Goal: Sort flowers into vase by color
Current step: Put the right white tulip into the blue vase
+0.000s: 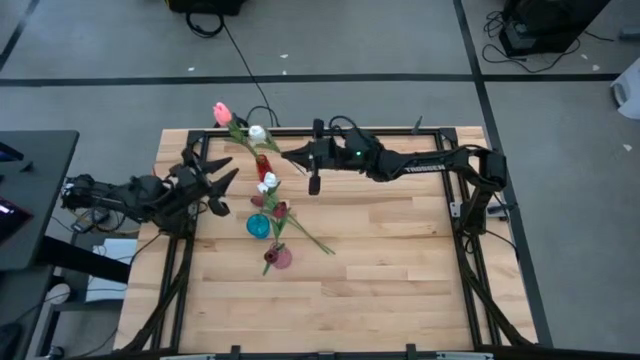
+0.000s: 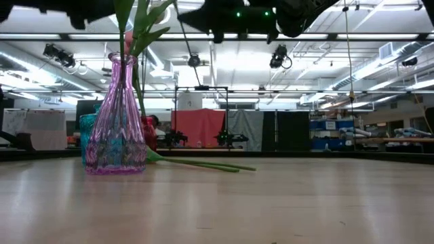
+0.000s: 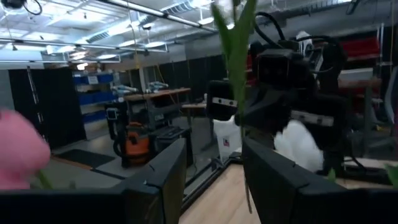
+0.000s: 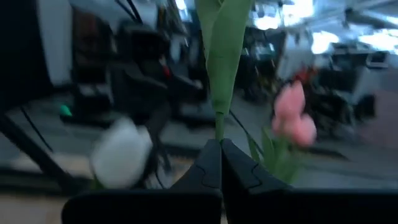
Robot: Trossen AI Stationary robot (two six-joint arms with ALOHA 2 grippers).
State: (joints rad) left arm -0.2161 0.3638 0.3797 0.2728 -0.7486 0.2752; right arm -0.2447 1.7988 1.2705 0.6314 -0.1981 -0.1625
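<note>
My right gripper (image 1: 286, 155) (image 4: 219, 148) hangs above the table's far middle, pointing toward the left edge, shut on a green tulip stem (image 4: 217, 93). Its head is out of both wrist views. A pink tulip (image 1: 222, 113) and a white one (image 1: 257, 132) rise over the far edge above a red vase (image 1: 262, 166). White heads (image 1: 268, 182) and dark red heads (image 1: 280, 210) stand over a blue vase (image 1: 258, 226) and a pink vase (image 1: 281, 257). Two stems lie flat on the table. My left gripper (image 1: 226, 182) (image 3: 214, 180) is raised at the left, open, and faces the held stem. My right gripper pinches the stem just below a broad leaf (image 4: 217, 132), between its two fingertips. The fingers come level from the table's right and lie across the stem. The stem stands upright in the hold. Its thin lower part (image 3: 247, 186) runs down below the fingers, with the end in view.
The three vases stand close together in a row from far to near, left of the table's middle. A black frame rail (image 1: 300, 130) runs along the far edge. Bare wood (image 1: 400, 270) lies on the right and near sides.
</note>
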